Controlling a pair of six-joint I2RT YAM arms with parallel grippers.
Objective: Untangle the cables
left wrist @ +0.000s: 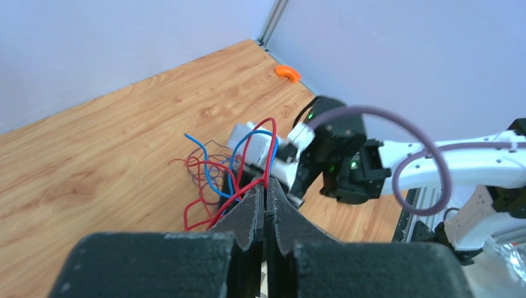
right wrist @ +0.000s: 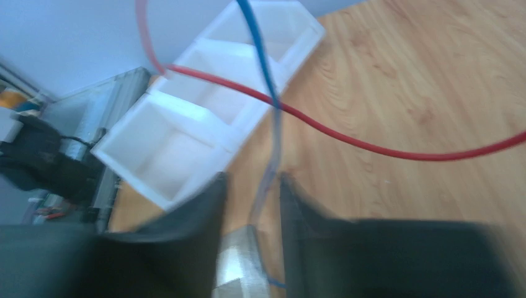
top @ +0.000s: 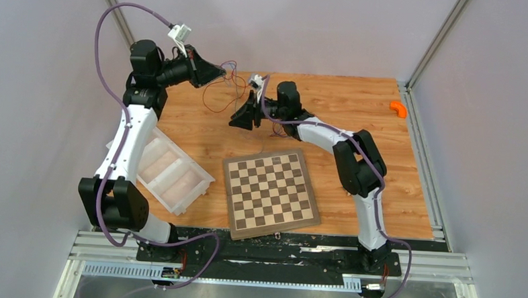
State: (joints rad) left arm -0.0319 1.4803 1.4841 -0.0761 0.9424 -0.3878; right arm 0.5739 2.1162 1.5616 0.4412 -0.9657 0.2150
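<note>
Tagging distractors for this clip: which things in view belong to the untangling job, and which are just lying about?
Job: cables; left gripper, shut on them; right gripper, open around a blue strand.
Lying about: chessboard; white compartment tray; orange piece at the far right corner.

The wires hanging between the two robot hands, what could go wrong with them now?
The left fingers pinch the cables shut, so a hard pull might tighten the tangle instead of loosening it.
The right fingers stand open around the blue wire; it is thin and could slip out, or the red wire crossing it could get dragged along.
</note>
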